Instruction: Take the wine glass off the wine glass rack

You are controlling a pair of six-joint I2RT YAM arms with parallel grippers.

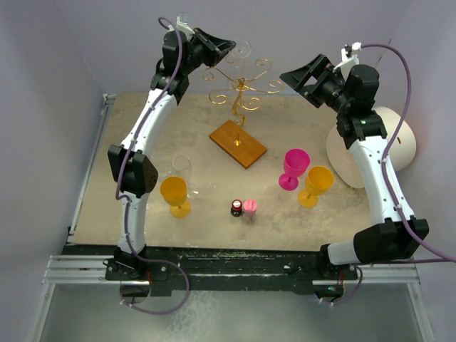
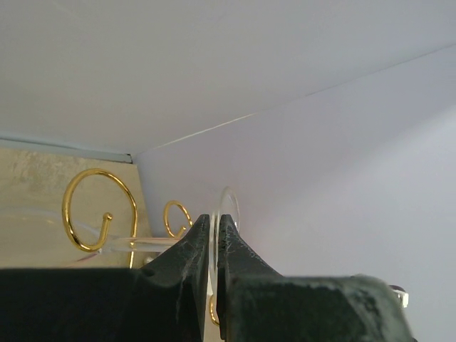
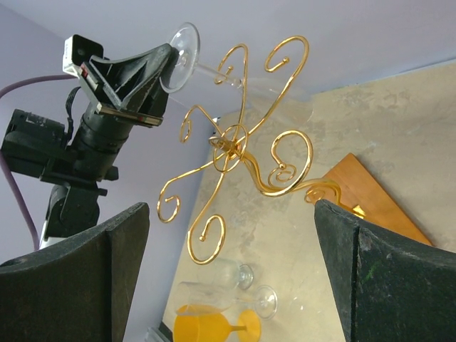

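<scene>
The gold wire wine glass rack (image 1: 242,85) stands on its brown wooden base (image 1: 237,143) at the back middle of the table. A clear wine glass hangs upside down among the upper scroll arms, foot (image 1: 243,48) pointing up. My left gripper (image 1: 222,48) is shut on the rim of that foot (image 2: 229,203), and the stem (image 2: 146,243) runs past a gold scroll (image 2: 92,206). The right wrist view shows the foot (image 3: 182,55), the rack (image 3: 235,142) and the base (image 3: 363,192). My right gripper (image 1: 293,77) is open and empty, right of the rack.
On the table stand two clear glasses (image 1: 182,167) and a yellow goblet (image 1: 174,194) on the left, a pink goblet (image 1: 293,168) and another yellow goblet (image 1: 317,184) on the right. Two small containers (image 1: 243,208) sit near the front. A white round object (image 1: 370,142) lies at the right edge.
</scene>
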